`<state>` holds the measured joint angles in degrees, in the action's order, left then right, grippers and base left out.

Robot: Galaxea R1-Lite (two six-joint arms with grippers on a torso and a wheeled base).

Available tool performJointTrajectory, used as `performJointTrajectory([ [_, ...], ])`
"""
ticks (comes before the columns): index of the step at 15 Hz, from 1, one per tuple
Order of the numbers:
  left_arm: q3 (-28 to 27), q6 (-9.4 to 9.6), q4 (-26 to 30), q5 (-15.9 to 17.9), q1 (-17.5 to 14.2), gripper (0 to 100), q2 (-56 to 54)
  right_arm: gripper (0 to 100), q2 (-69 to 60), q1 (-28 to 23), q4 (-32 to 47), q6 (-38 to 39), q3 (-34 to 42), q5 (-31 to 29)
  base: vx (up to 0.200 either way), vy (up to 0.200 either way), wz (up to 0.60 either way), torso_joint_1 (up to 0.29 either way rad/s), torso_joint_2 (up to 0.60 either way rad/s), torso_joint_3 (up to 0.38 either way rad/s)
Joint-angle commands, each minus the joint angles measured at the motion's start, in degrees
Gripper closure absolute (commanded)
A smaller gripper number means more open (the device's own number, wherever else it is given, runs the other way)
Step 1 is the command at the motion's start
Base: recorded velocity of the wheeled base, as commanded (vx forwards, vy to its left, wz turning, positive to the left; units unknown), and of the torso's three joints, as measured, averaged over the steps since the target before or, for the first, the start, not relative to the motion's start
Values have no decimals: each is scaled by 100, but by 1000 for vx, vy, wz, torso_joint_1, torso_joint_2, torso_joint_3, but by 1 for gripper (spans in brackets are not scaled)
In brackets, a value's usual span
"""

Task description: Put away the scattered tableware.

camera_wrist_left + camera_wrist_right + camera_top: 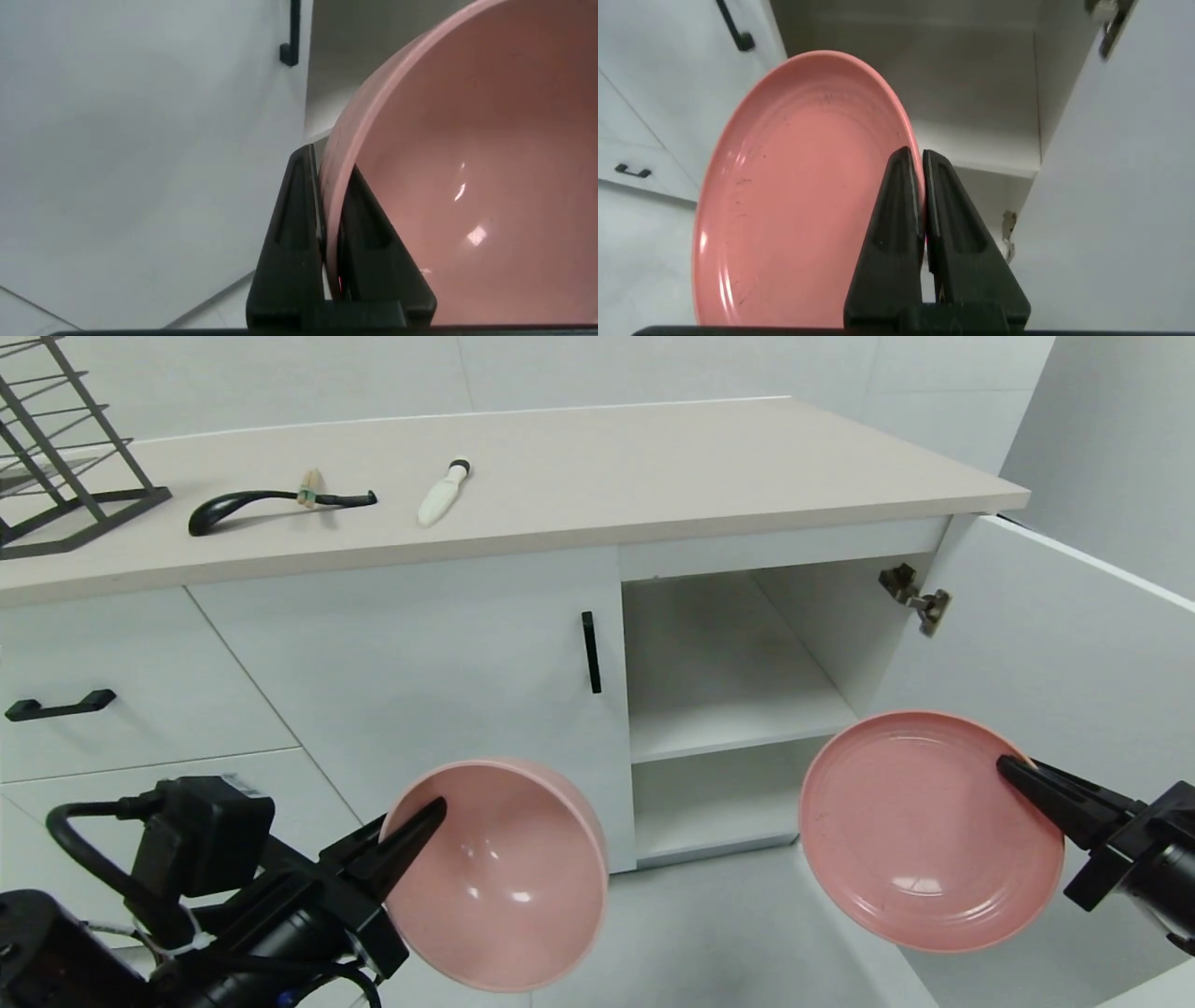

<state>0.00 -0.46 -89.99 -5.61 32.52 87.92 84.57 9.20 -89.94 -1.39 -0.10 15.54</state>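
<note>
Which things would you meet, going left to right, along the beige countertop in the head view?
Black wire rack → black curved ladle with a small tan object at its handle → small white utensil with a black tip.

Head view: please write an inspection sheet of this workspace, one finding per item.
Surface: beige countertop.
Job's things: pink bowl and pink plate held up; black ladle and white utensil lying on the countertop.
Clutter: small tan object at the ladle's handle.
End effectors: left end effector shut on the bowl's rim, right end effector on the plate's rim.
Cables: black cable looped behind the left arm.
Surroundings: wire rack on the countertop; cabinet door open, shelf inside.
</note>
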Motion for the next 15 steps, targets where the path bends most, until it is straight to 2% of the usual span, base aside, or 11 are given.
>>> performJointTrajectory([
  [1, 0, -6, -1, -19, 0, 100, -29, 100, 16, 2, -6, -2, 1, 1, 200, 0, 0, -22, 246, 41],
  [2, 0, -6, -1, -37, 0, 100, -12, 100, 25, 2, -6, -2, 1, 1, 200, 0, 0, -12, 159, 36],
  [11, 0, 38, -1, -63, 0, 100, 24, 100, 148, 2, -6, -2, 1, 10, 0, 0, 0, -1, 14, 16],
  [13, 0, 38, -1, -63, 0, 100, -12, 100, 245, 2, -6, -2, 1, 10, 200, 0, 0, 0, -2, 17],
  [15, 0, 213, -1, -72, 0, 100, -12, 100, 289, -6, -6, -2, 1, 10, 200, 0, 0, 5, 2, 5],
])
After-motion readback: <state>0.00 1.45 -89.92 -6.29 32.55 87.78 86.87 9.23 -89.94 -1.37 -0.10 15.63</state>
